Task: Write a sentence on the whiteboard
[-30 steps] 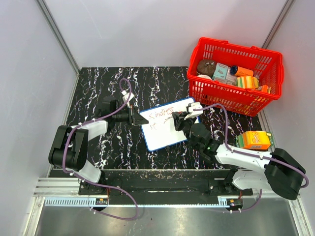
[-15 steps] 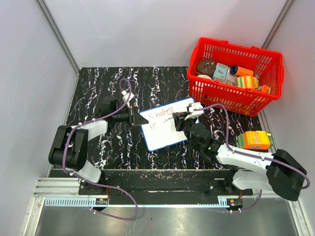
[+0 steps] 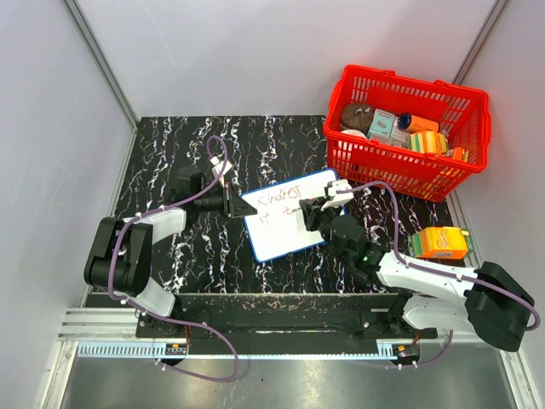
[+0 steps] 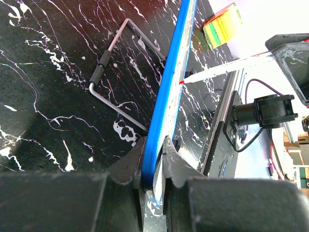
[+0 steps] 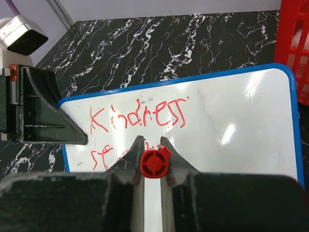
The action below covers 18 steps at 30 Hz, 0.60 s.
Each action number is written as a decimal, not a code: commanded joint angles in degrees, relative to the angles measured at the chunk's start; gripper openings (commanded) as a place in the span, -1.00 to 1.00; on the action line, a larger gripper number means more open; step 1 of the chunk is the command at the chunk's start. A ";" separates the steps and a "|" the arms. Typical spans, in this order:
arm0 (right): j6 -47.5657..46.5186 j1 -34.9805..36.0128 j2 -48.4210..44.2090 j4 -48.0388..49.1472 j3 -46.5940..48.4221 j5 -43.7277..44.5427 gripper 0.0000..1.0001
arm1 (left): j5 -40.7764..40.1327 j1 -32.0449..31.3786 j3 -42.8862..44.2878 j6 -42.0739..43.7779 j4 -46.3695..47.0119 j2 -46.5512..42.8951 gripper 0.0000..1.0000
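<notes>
The small white whiteboard with a thin blue frame [image 3: 294,226] sits mid-way across the black marbled worktop [image 3: 170,153], near a red plastic basket [image 3: 400,179]. The left end effector [image 3: 245,209] clamps its left edge. The right end effector [image 5: 151,144] grips a red-ended marker [image 5: 153,163] over the red handwritten sentence [image 5: 137,116], whose top line reads roughly "Kindness".

A red basket [image 3: 393,175] stands on the far right part of a black, white-veined table [image 3: 170,145]. Inside the basket, a brown round item [image 3: 356,116] sits at its left end, with a pale teal box [image 3: 382,124] just beside it. Further right are an orange tube [image 3: 423,123] with a dark cap and a green-and-orange striped pack [image 3: 428,141]. An orange carton [image 3: 439,243] lies on the table in front of the basket's right end, near it but not touching.
</notes>
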 commanded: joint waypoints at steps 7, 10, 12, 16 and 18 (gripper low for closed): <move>0.84 -0.41 -2.43 -4.27 -1.30 -0.75 -1.00 | -15.84 0.90 -0.04 9.96 -0.52 1.87 -1.00; 0.66 -0.41 -2.78 -4.36 -1.13 0.83 -1.00 | -15.84 0.90 -0.04 9.96 -0.61 1.96 -1.00; 0.40 -0.41 -3.04 -4.36 -0.78 1.62 -1.00 | -15.93 0.90 -0.04 9.96 -0.61 1.96 -1.00; -0.57 -0.41 -3.48 -3.49 -0.25 3.65 -1.00 | -15.93 0.90 -0.04 9.96 -0.61 1.96 -1.00; -1.53 -0.41 -4.27 -2.61 -0.25 3.47 -1.00 | -15.93 0.90 0.05 9.96 -0.61 1.96 -1.00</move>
